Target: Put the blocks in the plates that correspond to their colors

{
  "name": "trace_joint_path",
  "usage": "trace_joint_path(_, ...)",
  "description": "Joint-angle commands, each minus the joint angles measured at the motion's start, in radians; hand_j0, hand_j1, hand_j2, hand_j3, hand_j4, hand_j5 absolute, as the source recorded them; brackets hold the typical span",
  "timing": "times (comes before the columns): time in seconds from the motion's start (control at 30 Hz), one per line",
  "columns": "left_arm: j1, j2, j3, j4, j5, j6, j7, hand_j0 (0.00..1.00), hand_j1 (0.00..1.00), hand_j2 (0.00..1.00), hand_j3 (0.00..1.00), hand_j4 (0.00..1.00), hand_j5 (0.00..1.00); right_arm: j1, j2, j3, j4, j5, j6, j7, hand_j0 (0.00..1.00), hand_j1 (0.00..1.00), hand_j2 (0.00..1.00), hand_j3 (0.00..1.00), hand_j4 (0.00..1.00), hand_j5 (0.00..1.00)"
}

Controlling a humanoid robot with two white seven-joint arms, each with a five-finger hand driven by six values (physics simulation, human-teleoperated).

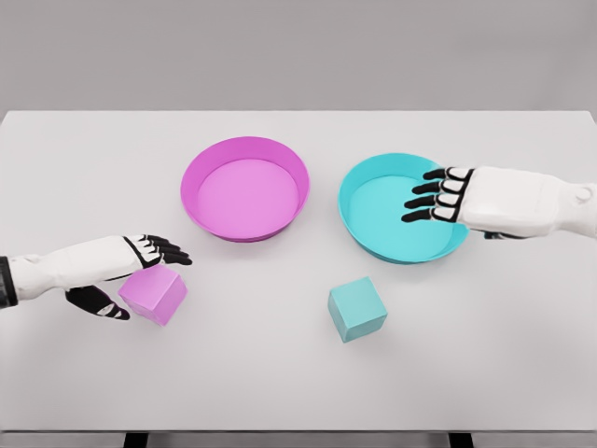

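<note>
Pink block (154, 293) under left hand (140, 271) (fingers open), right hand (446, 196) over cyan plate (359, 219)

Two plates (244, 189) (403, 209) side by side mid-table (298, 373), w/ two blocks (153, 293) (357, 309) in front, each nearer its own-side plate.

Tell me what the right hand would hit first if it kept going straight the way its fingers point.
The right hand points left over the teal plate. Going straight on, it would probably meet the pink plate first, though its height above the rims is unclear.
</note>
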Motion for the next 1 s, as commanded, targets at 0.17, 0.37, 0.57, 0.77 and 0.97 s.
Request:
trace_joint_path(0.17,0.002,-0.014,-0.007,0.021,-0.001,0.002,0.0,1.0,1.0,1.0,1.0,1.0,1.0,0.001,0.059,0.074,-0.004,-0.028,0.0,-0.011,1.0,1.0,1.0,1.0,1.0,1.0)
trace_joint_path(0.37,0.002,-0.039,-0.008,0.021,-0.037,0.002,0.0,1.0,1.0,1.0,1.0,1.0,1.0,0.017,0.09,0.105,-0.002,-0.029,0.0,-0.01,1.0,1.0,1.0,1.0,1.0,1.0)
trace_joint_path(0.57,0.002,-0.047,-0.008,0.019,-0.064,0.002,0.0,0.94,0.94,0.94,0.94,0.94,0.94,0.017,0.139,0.12,-0.004,-0.028,0.0,-0.008,1.0,1.0,1.0,1.0,1.0,1.0)
trace_joint_path(0.77,0.002,-0.05,-0.008,0.018,-0.076,0.002,0.0,0.74,0.74,0.74,0.74,0.74,0.74,0.017,0.154,0.12,-0.004,-0.028,0.0,-0.008,1.0,1.0,1.0,1.0,1.0,1.0)
trace_joint_path(0.97,0.0,-0.047,-0.008,0.016,-0.077,0.002,-0.002,0.66,0.66,0.66,0.66,0.66,0.66,0.017,0.193,0.151,-0.004,-0.026,0.0,0.0,1.0,1.0,1.0,1.0,1.0,1.0)
